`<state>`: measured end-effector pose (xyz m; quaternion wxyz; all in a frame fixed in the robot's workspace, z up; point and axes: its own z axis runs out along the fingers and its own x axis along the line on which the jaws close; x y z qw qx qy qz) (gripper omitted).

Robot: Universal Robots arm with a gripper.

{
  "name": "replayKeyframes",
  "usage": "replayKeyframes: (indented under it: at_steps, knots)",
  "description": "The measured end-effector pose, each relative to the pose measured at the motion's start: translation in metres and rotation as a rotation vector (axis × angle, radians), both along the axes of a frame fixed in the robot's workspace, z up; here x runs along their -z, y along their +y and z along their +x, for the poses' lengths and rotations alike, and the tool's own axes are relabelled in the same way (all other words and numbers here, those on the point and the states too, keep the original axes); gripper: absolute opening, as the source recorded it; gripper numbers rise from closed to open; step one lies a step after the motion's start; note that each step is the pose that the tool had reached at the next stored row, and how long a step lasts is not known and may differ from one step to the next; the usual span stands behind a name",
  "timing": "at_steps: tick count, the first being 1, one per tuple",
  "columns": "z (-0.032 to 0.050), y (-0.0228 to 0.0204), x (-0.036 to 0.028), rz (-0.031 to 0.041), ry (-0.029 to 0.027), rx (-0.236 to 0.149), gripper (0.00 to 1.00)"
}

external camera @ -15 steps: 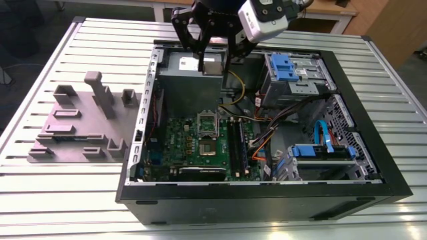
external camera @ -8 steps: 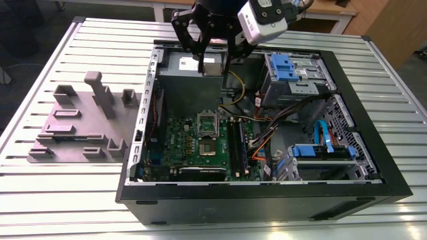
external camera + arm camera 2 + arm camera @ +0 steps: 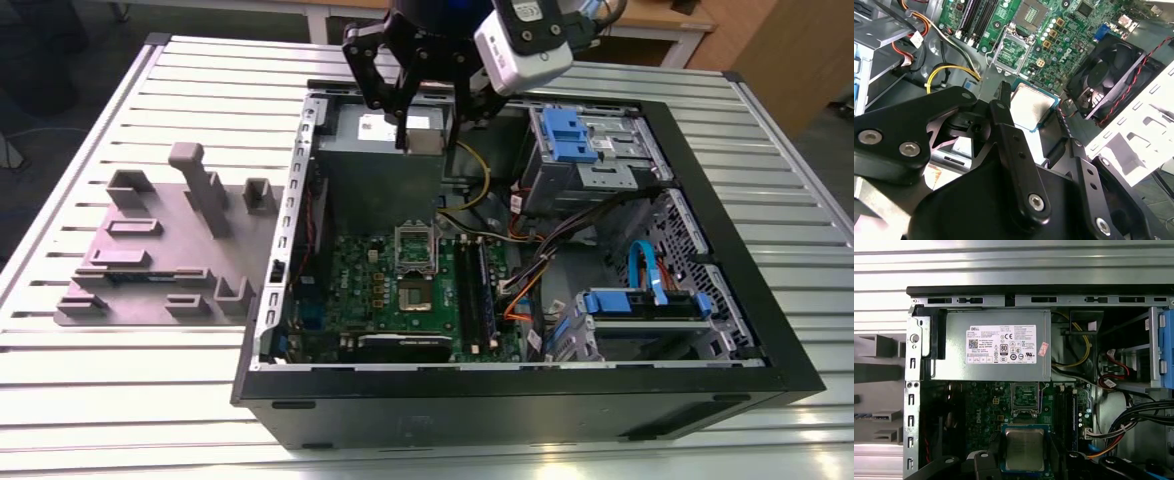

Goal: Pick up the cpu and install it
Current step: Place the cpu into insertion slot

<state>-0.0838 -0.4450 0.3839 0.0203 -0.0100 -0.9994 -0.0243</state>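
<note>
Above the open computer case [image 3: 507,405], the claw [image 3: 426,135] is clenched on the cpu [image 3: 1024,449], holding it clear of the motherboard socket [image 3: 1024,395]. The carry step seems in hand; seating calls for squaring the chip over that socket.

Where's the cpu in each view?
Exterior view: the cpu sits in the gripper, top centre, over the case's far end.
First wrist view: the cpu is between the black fingers, beside the open socket frame.
Second wrist view: the cpu lies between finger and fan.
Shared landmark: the open socket frame.
</note>
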Motion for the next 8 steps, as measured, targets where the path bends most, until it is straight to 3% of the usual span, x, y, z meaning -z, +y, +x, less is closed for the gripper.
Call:
replayKeyframes:
  at_steps: [8]
  knots:
    - [0.0, 0.0, 0.0009, 0.0002, -0.0001, 0.0, 0.47]
